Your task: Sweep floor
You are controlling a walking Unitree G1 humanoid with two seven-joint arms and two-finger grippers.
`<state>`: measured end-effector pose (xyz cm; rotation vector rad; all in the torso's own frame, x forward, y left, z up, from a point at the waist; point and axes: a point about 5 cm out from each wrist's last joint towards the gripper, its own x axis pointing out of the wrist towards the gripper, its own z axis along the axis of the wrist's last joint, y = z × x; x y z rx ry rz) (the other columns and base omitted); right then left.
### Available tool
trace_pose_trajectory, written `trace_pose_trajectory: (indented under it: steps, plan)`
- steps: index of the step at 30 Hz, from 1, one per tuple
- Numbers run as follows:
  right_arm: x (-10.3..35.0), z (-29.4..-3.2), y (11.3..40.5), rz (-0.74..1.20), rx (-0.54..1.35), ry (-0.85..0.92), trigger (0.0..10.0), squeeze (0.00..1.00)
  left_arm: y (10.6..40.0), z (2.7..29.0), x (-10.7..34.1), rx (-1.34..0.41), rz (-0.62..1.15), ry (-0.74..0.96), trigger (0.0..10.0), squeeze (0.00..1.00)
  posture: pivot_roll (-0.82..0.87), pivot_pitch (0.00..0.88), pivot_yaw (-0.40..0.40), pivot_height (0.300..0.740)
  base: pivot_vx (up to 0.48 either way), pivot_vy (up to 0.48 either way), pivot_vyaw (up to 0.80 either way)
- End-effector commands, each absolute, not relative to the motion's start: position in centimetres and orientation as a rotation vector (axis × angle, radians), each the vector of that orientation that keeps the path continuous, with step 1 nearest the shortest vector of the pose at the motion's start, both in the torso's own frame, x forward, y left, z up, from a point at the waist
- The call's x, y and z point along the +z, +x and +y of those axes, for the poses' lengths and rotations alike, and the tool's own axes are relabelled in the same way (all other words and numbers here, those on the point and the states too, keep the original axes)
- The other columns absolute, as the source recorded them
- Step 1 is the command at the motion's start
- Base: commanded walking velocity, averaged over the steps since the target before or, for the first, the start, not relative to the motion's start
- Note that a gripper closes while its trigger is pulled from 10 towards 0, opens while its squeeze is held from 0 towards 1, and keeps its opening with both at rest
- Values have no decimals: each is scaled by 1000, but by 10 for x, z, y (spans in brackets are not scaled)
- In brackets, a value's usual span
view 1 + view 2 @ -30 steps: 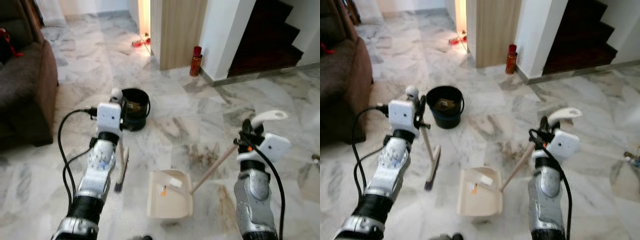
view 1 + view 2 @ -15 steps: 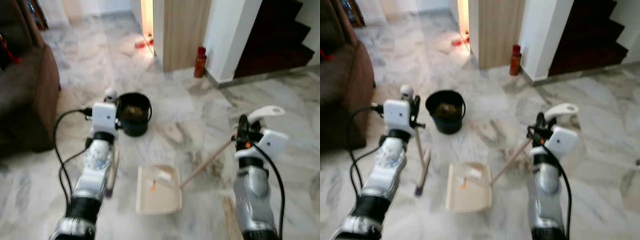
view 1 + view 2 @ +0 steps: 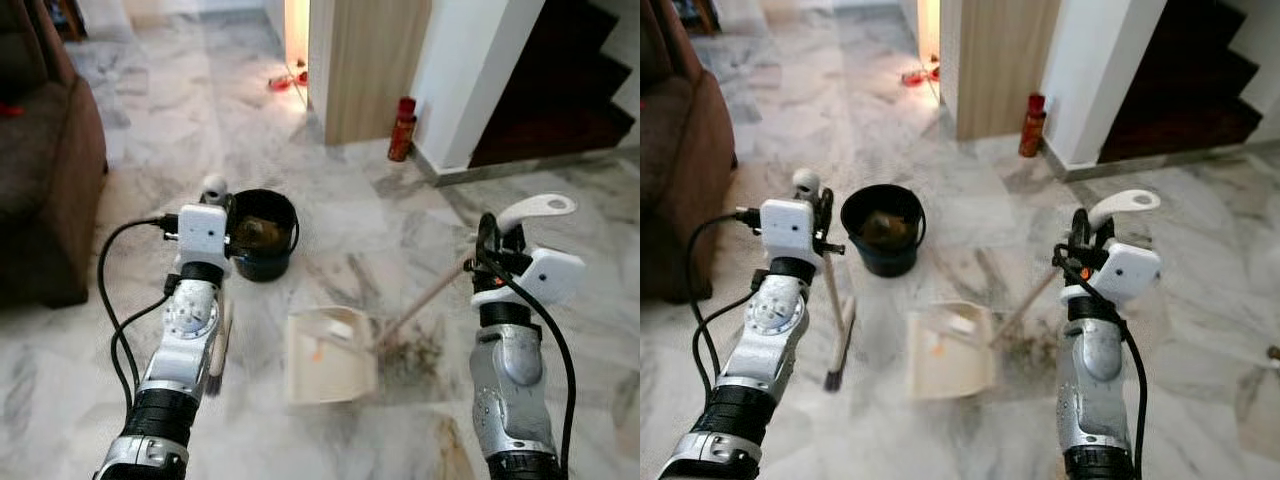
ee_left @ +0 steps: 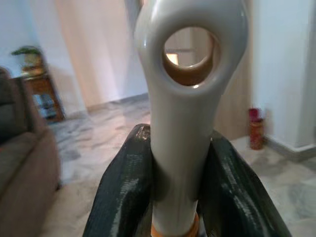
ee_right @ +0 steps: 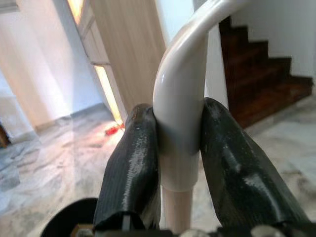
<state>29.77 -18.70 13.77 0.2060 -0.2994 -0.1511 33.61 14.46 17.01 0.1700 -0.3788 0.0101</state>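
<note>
Standing on a marble floor [image 3: 420, 210], the robot is seen with a tool in each gripper. The left gripper [image 4: 173, 197] is closed on the white handle of a broom [image 3: 835, 320]; its two black fingers [image 4: 123, 197] are pressed against either side of the handle just below the hanging hole. The broom's stick runs down beside the left arm to a dark brush head resting on the floor, to the left of the pan. The right gripper [image 5: 177, 163] is clamped on the curved white grip of a dustpan [image 3: 328, 355], whose long wooden handle slants down and to the left to the cream pan lying on the floor between the two arms. A small orange scrap and a pale scrap are seen inside the pan. A black bucket [image 3: 262, 235] with something brownish in it is placed just beyond the left gripper. A brown sofa [image 3: 45, 170] is seen at the far left, and a red bottle [image 3: 402, 130] is set against the wall by the dark staircase [image 3: 560, 90]
</note>
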Motion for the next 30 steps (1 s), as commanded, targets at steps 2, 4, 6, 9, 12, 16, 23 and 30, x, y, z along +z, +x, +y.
trace_pose_trajectory:
  steps: [2,4,6,9,12,16,23,30]
  plan:
    - [154,-188,299,-370,-133,175,10000,0,336,143,184,9,-441,169,10000,0,68,89,-47,740,336,0,0]
    - [155,-188,299,-373,-128,172,10000,0,336,144,184,12,-442,170,10000,0,69,88,-47,740,337,0,372]
    - [155,-187,299,-374,-125,174,10000,0,336,144,184,15,-442,170,10000,0,70,89,-47,740,339,0,800]
    - [155,-187,299,-374,-122,177,10000,0,336,145,185,21,-445,170,10000,0,70,89,-47,740,337,0,800]
    - [155,-187,299,-374,-119,181,10000,0,336,145,185,25,-447,170,10000,0,71,89,-47,740,337,0,533]
    - [155,-188,299,-369,-121,193,10000,0,336,145,186,27,-448,168,10000,0,72,90,-47,740,337,0,0]
    - [152,-188,299,-355,-128,225,10000,0,336,146,186,33,-449,171,10000,0,79,92,-47,740,328,0,0]
    - [152,-188,300,-353,-122,227,10000,0,335,148,187,41,-453,173,10000,0,81,91,-47,740,316,0,0]
